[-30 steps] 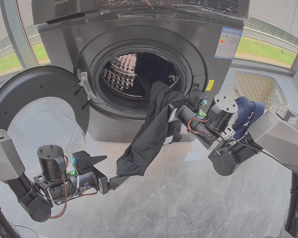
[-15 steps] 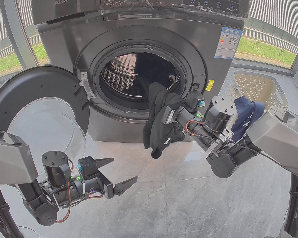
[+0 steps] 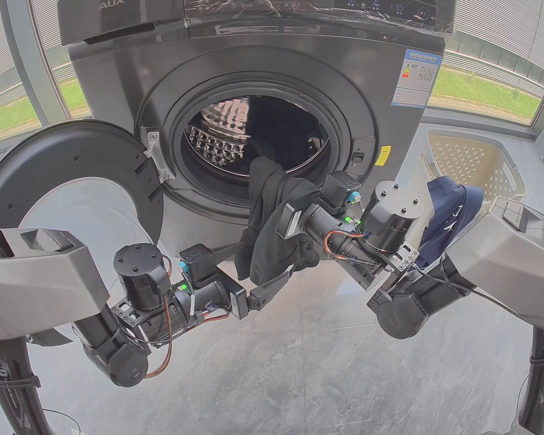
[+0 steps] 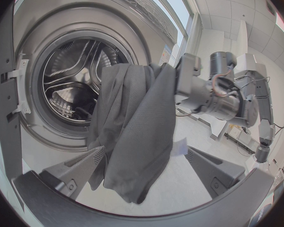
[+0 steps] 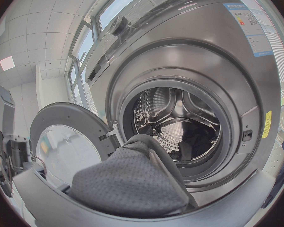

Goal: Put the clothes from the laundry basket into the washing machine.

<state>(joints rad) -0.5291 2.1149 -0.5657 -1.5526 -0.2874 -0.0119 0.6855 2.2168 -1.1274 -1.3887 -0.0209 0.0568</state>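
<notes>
- The garment is dark, thin and limp. I judge it light, with no stiffness and no fragility, and it will sag and fold wherever it is unsupported.
- It hangs in front of the washer, at the lower rim of the open mouth, not yet inside the drum. The door stands swung wide on the robot's left.
- The right hand is clamped on the garment's upper part. Cloth drapes over its fingers and hides them.
- The left hand is spread apart, with one finger on each side of the hanging tail and gripping nothing.
- The garment's long axis runs roughly up and down. Its bunched top leans toward the drum mouth, and its loose end points at the floor.
- The best hold is probably the low tail between the left fingers, so the slack can be lifted and fed in and does not catch on the rim.
- A blue cloth is draped over the rim of the basket on the right, and it looks just as soft.
</notes>
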